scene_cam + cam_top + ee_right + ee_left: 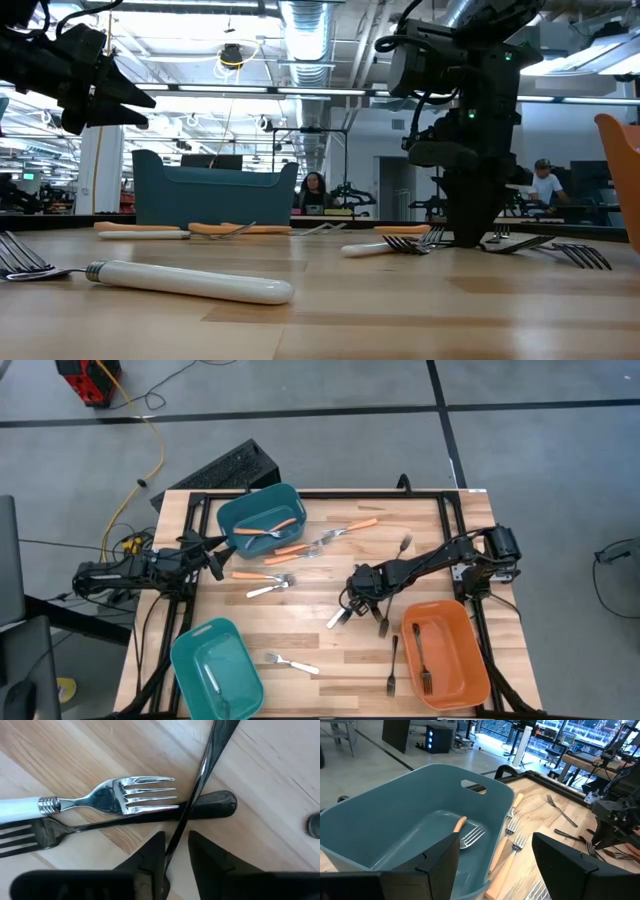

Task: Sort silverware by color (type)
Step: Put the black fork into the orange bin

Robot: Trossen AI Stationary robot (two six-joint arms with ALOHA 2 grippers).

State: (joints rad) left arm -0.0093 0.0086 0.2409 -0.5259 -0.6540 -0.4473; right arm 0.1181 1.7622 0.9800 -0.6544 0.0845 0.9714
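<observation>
Black fork (192,800), crossed over 1 other black fork (90,800) on the tabletop (330,630), is flanked by the right gripper (175,851), jaws narrowed around it.

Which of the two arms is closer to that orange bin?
The right. Its end effector is down among forks just beside the orange bin; the left end effector hovers across the table by a teal bin.

Pale wood table (280,785), glossy black fork (200,775), shiny metal tines (145,795)
</observation>
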